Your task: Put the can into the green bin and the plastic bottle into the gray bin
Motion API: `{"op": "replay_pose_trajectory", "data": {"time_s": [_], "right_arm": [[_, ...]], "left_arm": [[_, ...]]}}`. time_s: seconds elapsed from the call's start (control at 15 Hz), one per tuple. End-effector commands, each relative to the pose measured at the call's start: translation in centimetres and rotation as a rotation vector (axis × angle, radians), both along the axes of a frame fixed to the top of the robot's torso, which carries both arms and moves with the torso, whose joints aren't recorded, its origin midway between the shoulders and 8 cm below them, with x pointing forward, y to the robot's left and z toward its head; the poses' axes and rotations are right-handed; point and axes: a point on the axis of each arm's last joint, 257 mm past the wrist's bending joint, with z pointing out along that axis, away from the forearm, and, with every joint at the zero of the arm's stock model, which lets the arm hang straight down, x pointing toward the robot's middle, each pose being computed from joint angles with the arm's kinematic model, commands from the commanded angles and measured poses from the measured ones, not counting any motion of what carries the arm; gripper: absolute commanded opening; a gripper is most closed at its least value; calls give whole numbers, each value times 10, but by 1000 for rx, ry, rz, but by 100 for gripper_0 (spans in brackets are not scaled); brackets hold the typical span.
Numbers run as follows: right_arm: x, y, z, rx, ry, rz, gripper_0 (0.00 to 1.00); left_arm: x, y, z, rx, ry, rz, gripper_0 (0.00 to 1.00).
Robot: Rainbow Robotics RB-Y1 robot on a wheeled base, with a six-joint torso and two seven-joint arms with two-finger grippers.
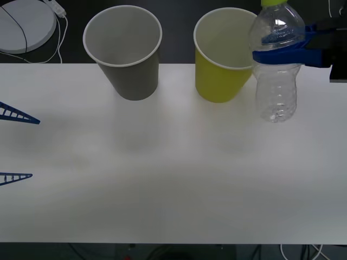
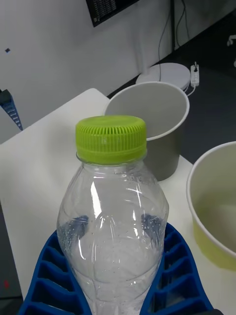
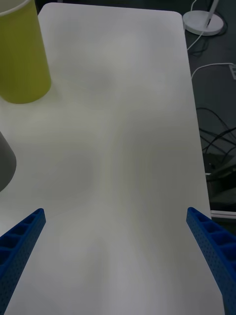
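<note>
Jaws: right gripper (image 1: 279,47) clamped on the plastic bottle (image 1: 276,65), ribbed blue fingers (image 2: 179,275) wrapping the upper body just under the shoulder. Left gripper (image 1: 16,145) spread wide, nothing between the fingers, hanging over the left edge of the table (image 1: 173,179).

Bottle: clear, label-less, dimpled and ribbed body, lime-green knurled screw cap (image 2: 111,138). Upright, at the back right of the table, just right of the green bin (image 1: 223,54) and overlapping its rim in the front view. Can't tell whether its base touches the tabletop.

Green bin: yellow-green tapered paper cup, white inside, rolled white rim, upright. Gray bin (image 1: 124,51) to its left, same shape and size, apart from it, nothing visible inside.

Table is smooth matte white. White round disc (image 1: 24,24) with cable on the dark floor behind, far left.
</note>
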Motion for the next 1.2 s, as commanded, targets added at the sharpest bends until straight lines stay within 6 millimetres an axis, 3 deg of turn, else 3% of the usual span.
{"op": "replay_pose_trajectory", "data": {"time_s": [0.07,0.6,1.2], "right_arm": [[21,13,6,-38,16,35,0],[99,65,17,-156,-18,56,0],[151,124,34,-206,8,23,0]], "left_arm": [[0,0,0,0,0,0,100],[0,0,0,0,0,0,100],[0,0,0,0,0,0,100]]}}
